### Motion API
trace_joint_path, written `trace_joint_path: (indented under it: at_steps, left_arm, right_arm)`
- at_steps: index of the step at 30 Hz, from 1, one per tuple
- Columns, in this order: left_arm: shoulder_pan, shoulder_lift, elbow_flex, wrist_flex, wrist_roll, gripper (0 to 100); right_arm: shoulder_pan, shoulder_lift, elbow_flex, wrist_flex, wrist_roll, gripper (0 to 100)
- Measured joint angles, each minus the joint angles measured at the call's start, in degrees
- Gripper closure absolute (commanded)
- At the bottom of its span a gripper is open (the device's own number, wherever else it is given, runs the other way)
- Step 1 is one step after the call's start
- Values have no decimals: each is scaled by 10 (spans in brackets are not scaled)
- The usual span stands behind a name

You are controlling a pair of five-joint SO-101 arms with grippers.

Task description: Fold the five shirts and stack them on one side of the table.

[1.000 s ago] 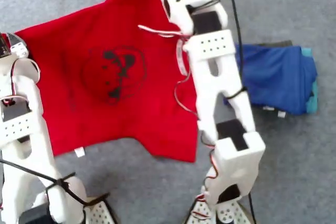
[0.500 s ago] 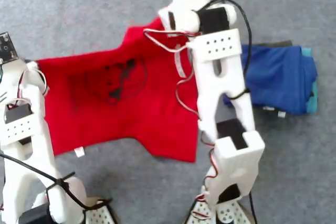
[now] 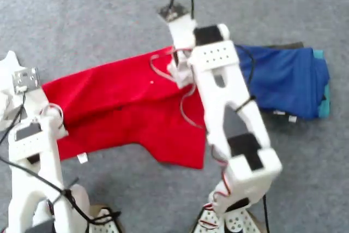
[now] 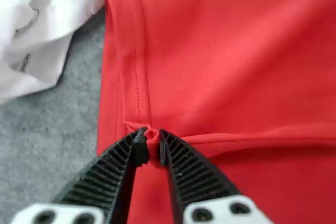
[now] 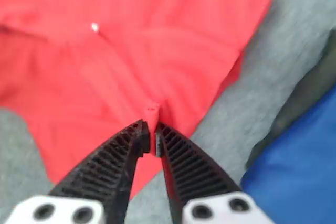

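Jaws, left and right, each clamp red shirt [image 3: 120, 107] beside folded blue pile [image 3: 289, 80].

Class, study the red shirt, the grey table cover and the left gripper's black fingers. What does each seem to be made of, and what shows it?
The red shirt: soft matte cloth, probably cotton knit; it creases and has a stitched hem.
The table cover: grey felt or low carpet, judging by its fuzzy, flecked look.
The left gripper fingers: black ridged plastic, likely printed.

Half-folded shirt [image 3: 125, 107]: middle of the table [image 3: 82, 20].
Folded pile [image 3: 283, 80]: just beside it, toward right edge.
Bunched shirt [image 4: 37, 19]: left edge.
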Motion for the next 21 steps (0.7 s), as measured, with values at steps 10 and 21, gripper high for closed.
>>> trace_joint_path:
  at_steps: [10, 21]
  left_arm:
    - [-60, -185, 45, 66, -32, 971]
    - [-31, -210, 164, 31, -61, 971]
  right_arm:
    - [3, -217, 263, -57, -59, 985]
    - [40, -287, 411, -107, -61, 985]
